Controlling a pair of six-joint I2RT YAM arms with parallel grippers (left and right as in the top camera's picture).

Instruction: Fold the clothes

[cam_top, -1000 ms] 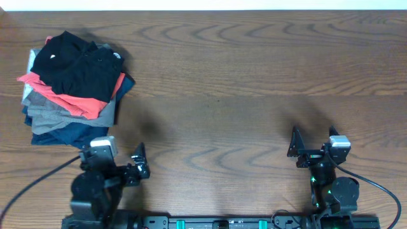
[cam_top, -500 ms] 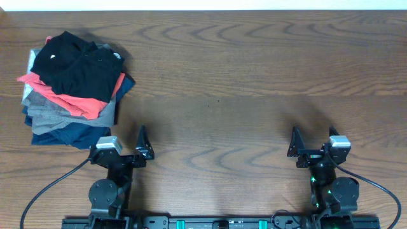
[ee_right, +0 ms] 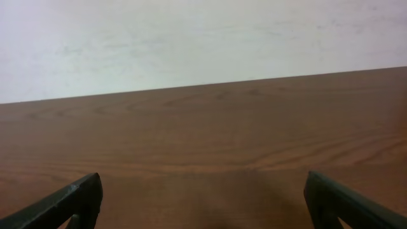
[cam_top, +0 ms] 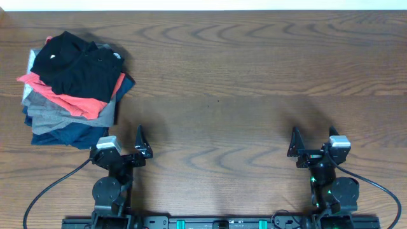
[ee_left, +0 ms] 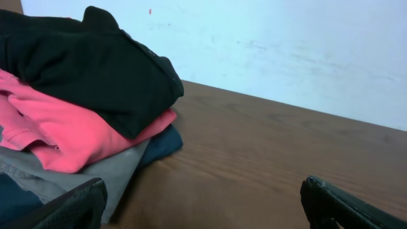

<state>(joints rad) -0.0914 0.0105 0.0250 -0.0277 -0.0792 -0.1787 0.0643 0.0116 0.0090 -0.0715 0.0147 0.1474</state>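
Observation:
A pile of folded clothes lies at the table's far left: a black garment on top, then a red one, a grey one and a navy one. The left wrist view shows the pile close ahead on its left. My left gripper is open and empty, just below the pile's near right corner, with its left finger by the navy cloth. My right gripper is open and empty at the near right over bare wood.
The brown wooden table runs from the pile to the right edge. A pale wall stands behind its far edge. Both arm bases and their cables sit at the near edge.
My left gripper has swung down from a turned, higher pose to face straight toward the far edge, beside the pile. The right arm has not moved.

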